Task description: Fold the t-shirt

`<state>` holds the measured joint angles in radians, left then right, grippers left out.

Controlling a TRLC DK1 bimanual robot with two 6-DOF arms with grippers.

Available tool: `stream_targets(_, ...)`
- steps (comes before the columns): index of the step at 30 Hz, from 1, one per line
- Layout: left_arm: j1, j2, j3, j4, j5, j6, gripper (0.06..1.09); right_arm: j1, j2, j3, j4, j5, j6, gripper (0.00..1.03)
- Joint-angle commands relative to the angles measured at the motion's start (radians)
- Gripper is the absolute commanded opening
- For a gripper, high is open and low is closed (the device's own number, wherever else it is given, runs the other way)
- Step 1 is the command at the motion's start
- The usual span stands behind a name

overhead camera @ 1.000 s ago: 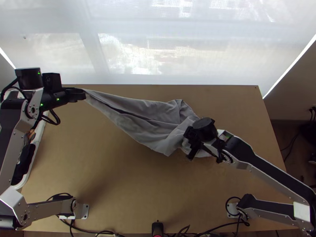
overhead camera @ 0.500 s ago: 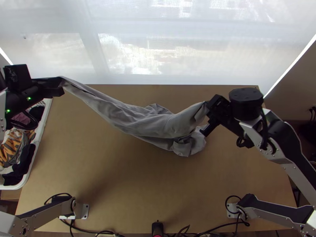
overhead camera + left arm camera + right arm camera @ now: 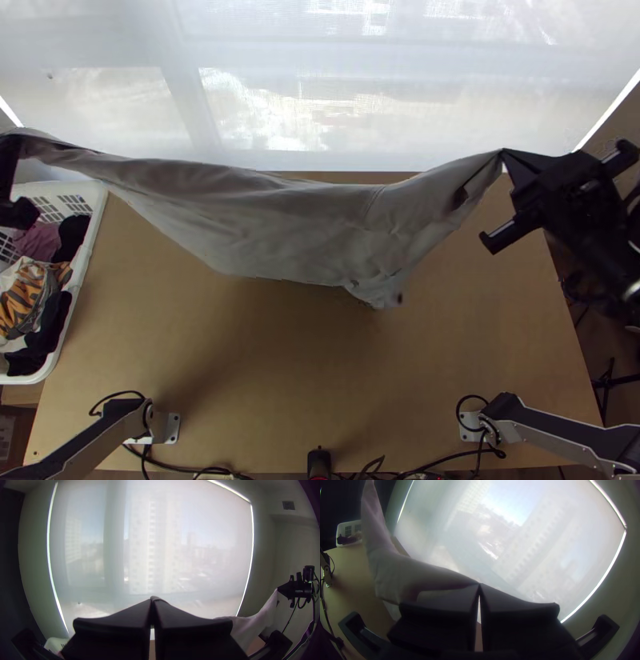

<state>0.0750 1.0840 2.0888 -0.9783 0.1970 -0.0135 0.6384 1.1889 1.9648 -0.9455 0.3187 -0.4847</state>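
Observation:
The grey t-shirt (image 3: 272,216) hangs stretched between both grippers above the table's far part, its lower part drooping toward the tabletop. My left gripper (image 3: 18,144) holds one end at the top view's left edge; its fingers meet in the left wrist view, gripper (image 3: 152,600). At the right, my right gripper (image 3: 506,154) is shut on the other upper corner of the cloth. In the right wrist view the gripper (image 3: 479,585) has its fingertips together, with the t-shirt (image 3: 410,576) running off from them.
A white basket (image 3: 98,210) with several clothes stands at the table's left side. The light wooden table (image 3: 320,376) lies below the cloth, with cables and a black device (image 3: 319,462) along its near edge. A blind-covered window rises behind the far edge.
The grippers have moved apart, left gripper to the left and right gripper up the picture and to the right. The t-shirt has gone from bunched to stretched and lifted between them.

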Motion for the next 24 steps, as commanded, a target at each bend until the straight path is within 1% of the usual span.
stream_targets(1,0.043,-0.091,0.109,0.009,-0.041,0.056,0.09,0.003,-0.018,0.204,-0.085,0.023,-0.014,0.03)
stream_targets(4,0.051,-0.142,0.125,-0.019,-0.028,0.075,0.09,0.006,-0.018,0.290,-0.141,0.023,-0.014,0.03)
stream_targets(6,0.057,-0.187,0.125,-0.042,0.009,0.095,0.09,0.006,-0.028,0.325,-0.182,0.023,-0.009,0.03)
stream_targets(10,0.141,-0.256,0.136,-0.046,0.087,0.124,0.09,0.004,-0.078,0.332,-0.230,0.023,-0.009,0.03)
stream_targets(13,0.167,-0.291,0.137,-0.043,0.105,0.147,0.09,-0.006,-0.112,0.341,-0.251,0.023,-0.015,0.03)
stream_targets(16,0.210,-0.294,0.140,-0.019,0.110,0.133,0.09,-0.032,-0.135,0.355,-0.254,0.023,-0.037,0.03)
stream_targets(21,0.278,-0.285,0.145,0.092,0.114,0.098,0.09,-0.046,-0.147,0.365,-0.253,0.023,-0.049,0.03)
stream_targets(24,0.356,-0.300,0.157,0.119,0.206,0.061,0.09,-0.049,-0.160,0.365,-0.254,0.022,-0.049,0.03)
